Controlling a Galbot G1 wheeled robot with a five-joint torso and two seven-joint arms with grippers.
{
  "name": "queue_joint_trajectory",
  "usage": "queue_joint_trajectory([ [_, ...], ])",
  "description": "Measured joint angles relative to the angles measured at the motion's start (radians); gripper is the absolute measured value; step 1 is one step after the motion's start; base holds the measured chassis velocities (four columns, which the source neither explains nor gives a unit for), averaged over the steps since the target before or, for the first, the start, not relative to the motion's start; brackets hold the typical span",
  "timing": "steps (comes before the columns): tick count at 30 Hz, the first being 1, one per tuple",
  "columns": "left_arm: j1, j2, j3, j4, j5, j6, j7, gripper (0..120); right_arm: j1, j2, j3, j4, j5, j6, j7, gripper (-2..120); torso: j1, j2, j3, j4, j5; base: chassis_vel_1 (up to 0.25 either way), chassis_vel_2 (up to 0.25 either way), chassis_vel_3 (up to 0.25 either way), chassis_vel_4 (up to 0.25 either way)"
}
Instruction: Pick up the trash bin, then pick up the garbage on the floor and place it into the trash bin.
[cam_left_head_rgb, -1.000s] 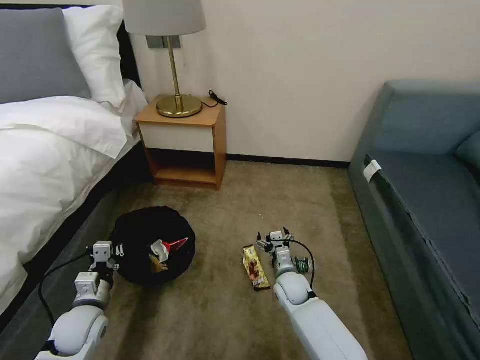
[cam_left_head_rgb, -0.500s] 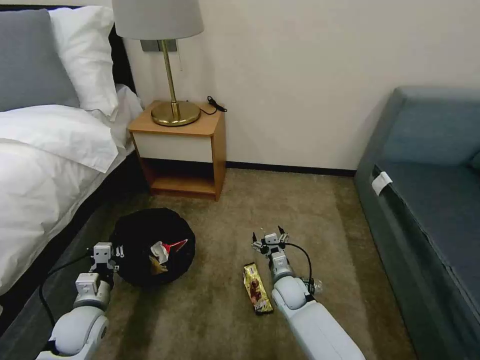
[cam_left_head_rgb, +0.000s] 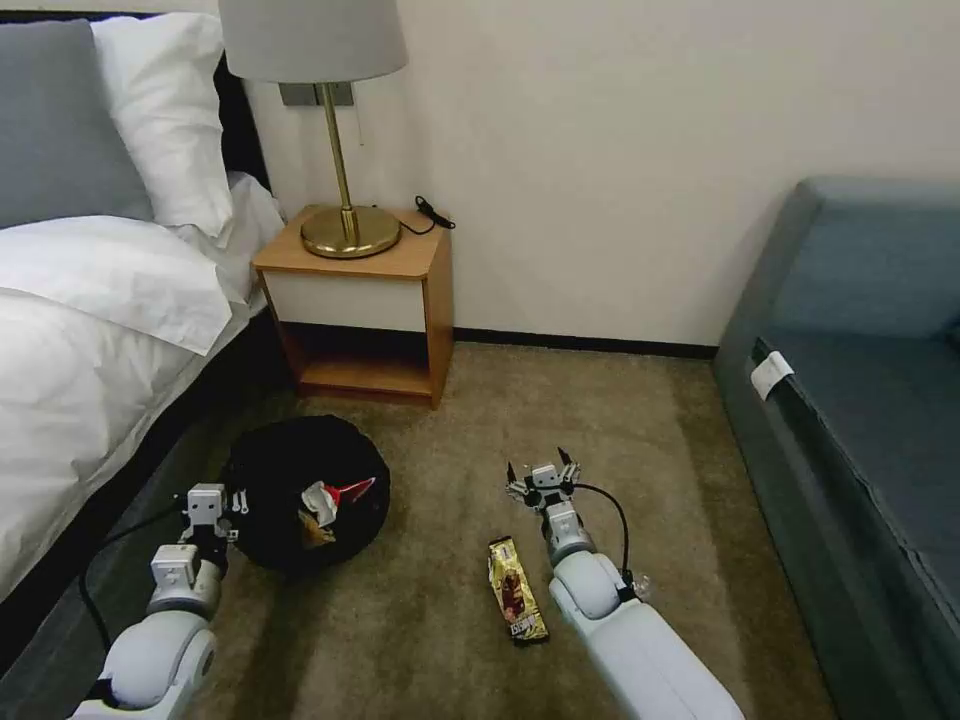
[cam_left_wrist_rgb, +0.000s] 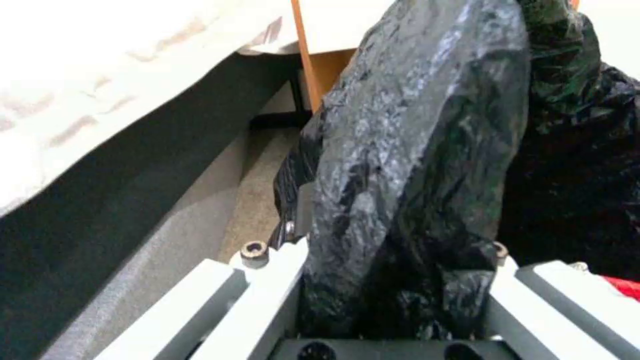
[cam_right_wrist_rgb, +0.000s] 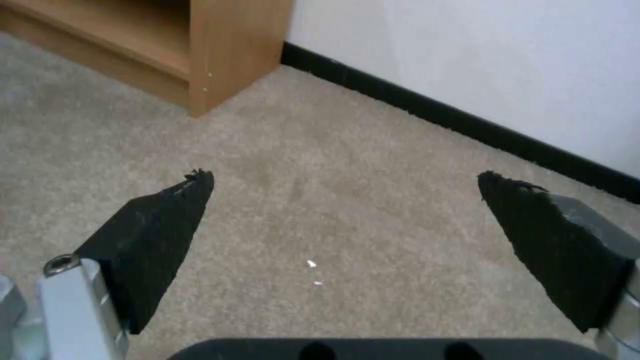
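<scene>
Left gripper (cam_left_head_rgb: 207, 503) jaws clamped on trash bin (cam_left_head_rgb: 285, 478) rim; right gripper (cam_left_head_rgb: 541, 474) low, jaws wide, empty.

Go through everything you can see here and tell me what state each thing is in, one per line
trash bin: gripped at its bag-covered rim, red-and-white litter inside
left gripper: shut on the rim
right gripper: open, holding nothing, above bare carpet
snack wrapper: flat on the carpet, beside the right arm
lamp: upright on the nightstand
</scene>
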Motion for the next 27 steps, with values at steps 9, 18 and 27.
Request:
queue_joint_trajectory([
  [9, -0.003, -0.009, -0.012, 0.000, 0.005, 0.006, -0.012, 4, 0.055, -0.059, -0.009, 0.089, 0.098, -0.168, -0.094, 100, 0.000, 0.000, 0.000, 0.0001, 0.0000, 0.000, 0.000, 0.000, 0.000],
  [18, -0.014, -0.013, -0.005, 0.008, 0.009, 0.010, -0.010, 4, 0.074, -0.126, -0.035, 0.145, 0.169, -0.386, -0.274, 100, 0.000, 0.000, 0.000, 0.0001, 0.0000, 0.000, 0.000, 0.000, 0.000],
  [27, -0.023, -0.012, -0.004, 0.012, 0.011, 0.014, -0.006, 4, 0.063, -0.129, -0.065, 0.141, 0.199, -0.511, -0.441, 100, 0.000, 0.000, 0.000, 0.0000, 0.0000, 0.000, 0.000, 0.000, 0.000],
])
